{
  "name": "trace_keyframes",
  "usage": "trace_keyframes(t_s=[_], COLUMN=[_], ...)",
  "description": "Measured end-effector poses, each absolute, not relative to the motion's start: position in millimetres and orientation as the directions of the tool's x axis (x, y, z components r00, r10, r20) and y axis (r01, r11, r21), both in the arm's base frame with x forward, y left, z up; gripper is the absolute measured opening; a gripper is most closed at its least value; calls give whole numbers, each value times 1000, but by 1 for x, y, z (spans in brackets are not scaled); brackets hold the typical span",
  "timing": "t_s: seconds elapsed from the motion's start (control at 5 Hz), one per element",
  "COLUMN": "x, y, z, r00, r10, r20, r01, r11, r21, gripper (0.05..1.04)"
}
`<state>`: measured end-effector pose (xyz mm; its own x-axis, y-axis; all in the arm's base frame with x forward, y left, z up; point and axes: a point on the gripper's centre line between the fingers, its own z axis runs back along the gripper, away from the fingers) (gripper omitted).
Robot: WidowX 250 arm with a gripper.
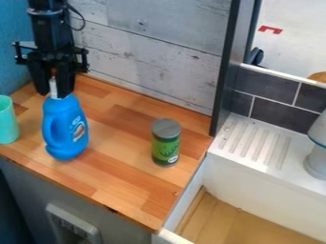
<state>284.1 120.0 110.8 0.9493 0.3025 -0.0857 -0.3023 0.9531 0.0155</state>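
Hanging at blue bottle [66,127]: hand [55,91], cannot tell whether gripping; green can [166,145] lidded.

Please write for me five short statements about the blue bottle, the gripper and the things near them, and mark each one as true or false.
1. The gripper is at the top of the blue bottle. True.
2. The blue bottle is lying on its side. False: it is upright on the wooden counter.
3. A turquoise cup is at the left edge of the view. True.
4. The green container is between the blue bottle and the turquoise cup. False: the blue bottle is between the other two.
5. The green container has a grey top. True.
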Motion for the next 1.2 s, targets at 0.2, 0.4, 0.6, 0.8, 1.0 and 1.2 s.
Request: trace_keyframes(t_s=[0.2, 0.4, 0.6, 0.8, 1.0, 1.2], x=[284, 280, 277, 273, 272, 278], y=[123, 126, 127, 134, 131, 118], z=[111, 111, 111, 118, 142, 160], r00=[949, 944, 939, 932, 938, 964], r10=[300, 312, 321, 347, 344, 268], r20=[-95, -111, -126, -105, -33, 2], r01=[-298, -307, -316, -342, -341, -267], r11=[954, 950, 947, 938, 938, 959], r21=[32, 56, 61, 61, 66, 91], gripper=[457, 457, 501, 808, 1011, 1009])
